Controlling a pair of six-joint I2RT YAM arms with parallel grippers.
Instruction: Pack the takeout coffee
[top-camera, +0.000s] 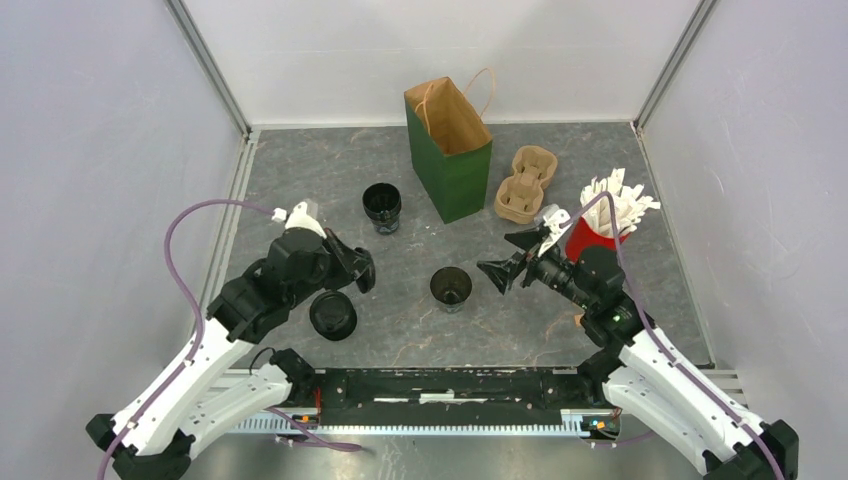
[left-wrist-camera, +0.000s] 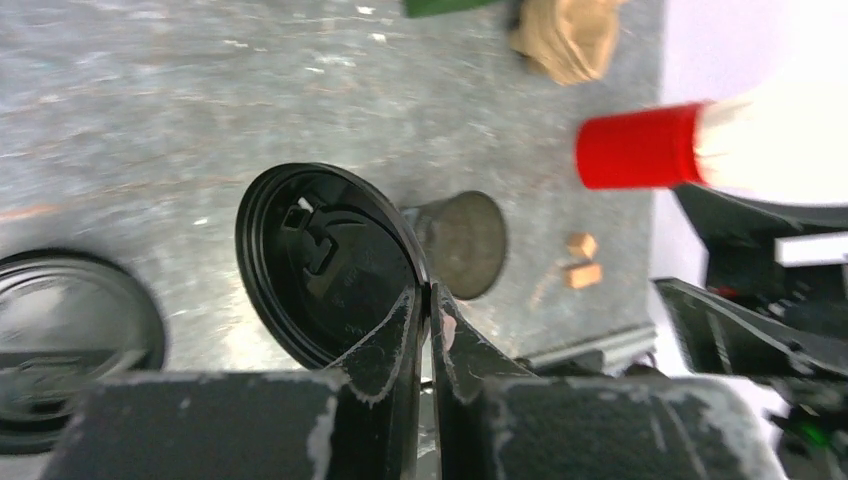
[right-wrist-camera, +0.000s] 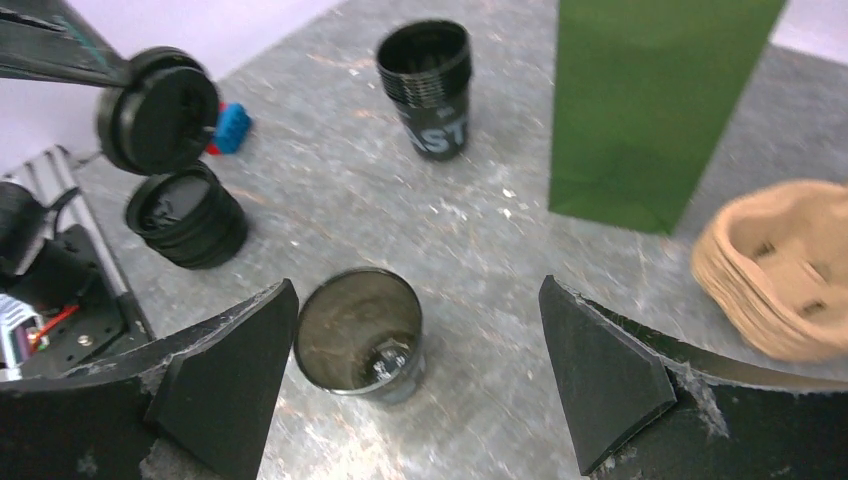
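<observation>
One takeout coffee cup (top-camera: 451, 288), black and without a lid, stands upright mid-table; it also shows in both wrist views (right-wrist-camera: 360, 333) (left-wrist-camera: 462, 243). My left gripper (top-camera: 360, 272) (left-wrist-camera: 427, 295) is shut on the rim of a round black lid (left-wrist-camera: 325, 265) (right-wrist-camera: 160, 122), held above the table to the left of that cup. My right gripper (top-camera: 508, 256) (right-wrist-camera: 417, 283) is open just right of the cup, nothing between its fingers. The green paper bag (top-camera: 450, 150) (right-wrist-camera: 650, 100) stands open at the back.
A stack of black cups (top-camera: 381, 207) (right-wrist-camera: 428, 85) stands left of the bag. A stack of black lids (top-camera: 333, 315) (right-wrist-camera: 187, 215) lies under my left gripper. The tan pulp carrier (top-camera: 527, 183) and a red cup of white packets (top-camera: 600, 225) are at right.
</observation>
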